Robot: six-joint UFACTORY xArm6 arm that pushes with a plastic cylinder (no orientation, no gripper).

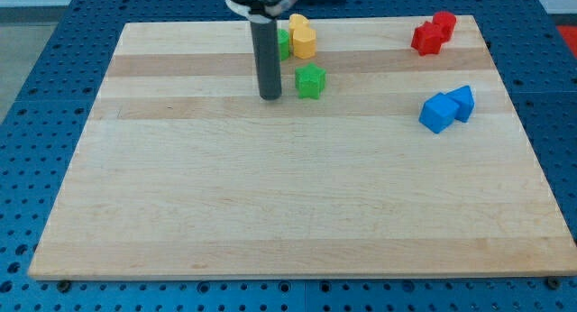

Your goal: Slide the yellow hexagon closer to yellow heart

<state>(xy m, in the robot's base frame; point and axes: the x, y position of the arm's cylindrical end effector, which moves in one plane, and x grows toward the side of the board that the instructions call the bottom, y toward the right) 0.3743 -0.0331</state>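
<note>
Two yellow blocks sit touching near the view's top centre. The nearer one looks like the yellow hexagon (306, 44). The one behind it looks like the yellow heart (297, 24), though its shape is hard to make out. My dark rod comes down from the view's top, and my tip (270, 96) rests on the board below and to the left of the yellow pair. The tip is just left of a green star (310, 80) and is not touching it. A second green block (284, 44) is partly hidden behind the rod, against the hexagon's left side.
Two red blocks (431, 34) sit together at the view's top right. Two blue blocks (446, 108) sit together at the right, lower down. The wooden board (270, 213) lies on a blue perforated table.
</note>
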